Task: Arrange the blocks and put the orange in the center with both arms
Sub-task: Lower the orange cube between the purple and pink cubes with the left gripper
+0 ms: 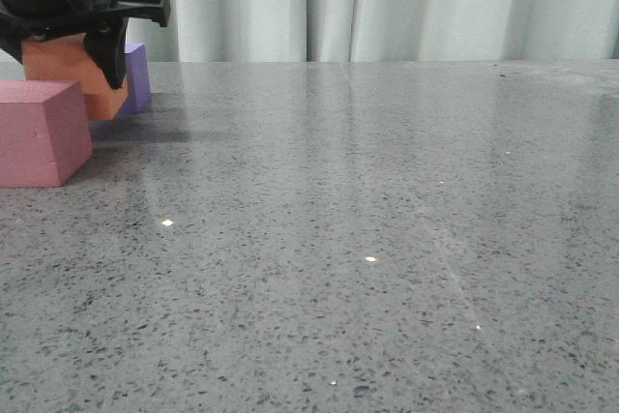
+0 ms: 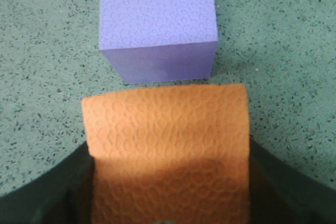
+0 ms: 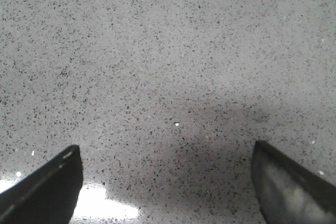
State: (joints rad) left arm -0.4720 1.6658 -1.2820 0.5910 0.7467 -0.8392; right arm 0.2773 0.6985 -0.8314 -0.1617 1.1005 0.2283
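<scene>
Three foam cubes sit at the counter's (image 1: pixel 387 239) far left: pink-red cube (image 1: pixel 39 132) nearest, purple cube (image 1: pixel 138 74) behind. Left gripper (image 1: pixel 73 41) pinches the orange cube (image 2: pixel 168 145) by opposite side faces, just before the purple. Likely light, soft, grippy; squeeze gently. Right gripper (image 3: pixel 168 182) spread, empty.

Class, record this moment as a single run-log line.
left hand: shut on orange cube | right hand: open, holding nothing | purple cube: beyond orange | pink-red cube: on table
</scene>
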